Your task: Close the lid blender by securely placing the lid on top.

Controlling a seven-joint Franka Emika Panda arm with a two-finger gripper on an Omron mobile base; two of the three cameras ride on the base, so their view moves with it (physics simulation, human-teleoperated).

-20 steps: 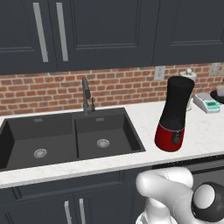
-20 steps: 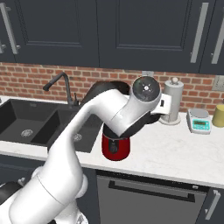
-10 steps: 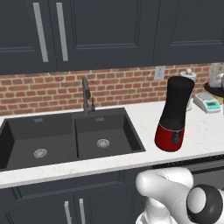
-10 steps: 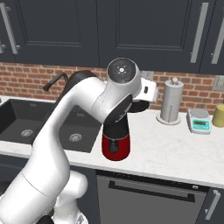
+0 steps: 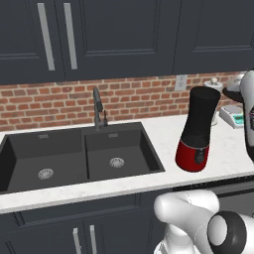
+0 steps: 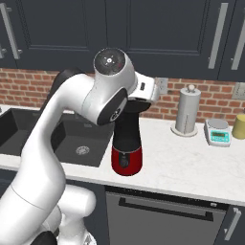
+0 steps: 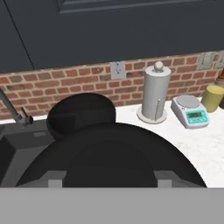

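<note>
Gripper (image 7: 103, 181) clamps the lid (image 7: 109, 153) in hand view; right base view shows the blender (image 6: 127, 143) below.

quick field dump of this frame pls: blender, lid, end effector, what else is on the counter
blender: upright on the white counter, right of the sink; black jar on red base
lid: large black disc close under the hand camera, beside the jar's top; not seated as far as the hand view shows
end effector: fingertips visible at both edges of the lid; closed on it
arm: bent over the blender
other items: paper towel holder, white scale with teal display, yellow container, all near the brick wall
faucet: behind the sink
</note>
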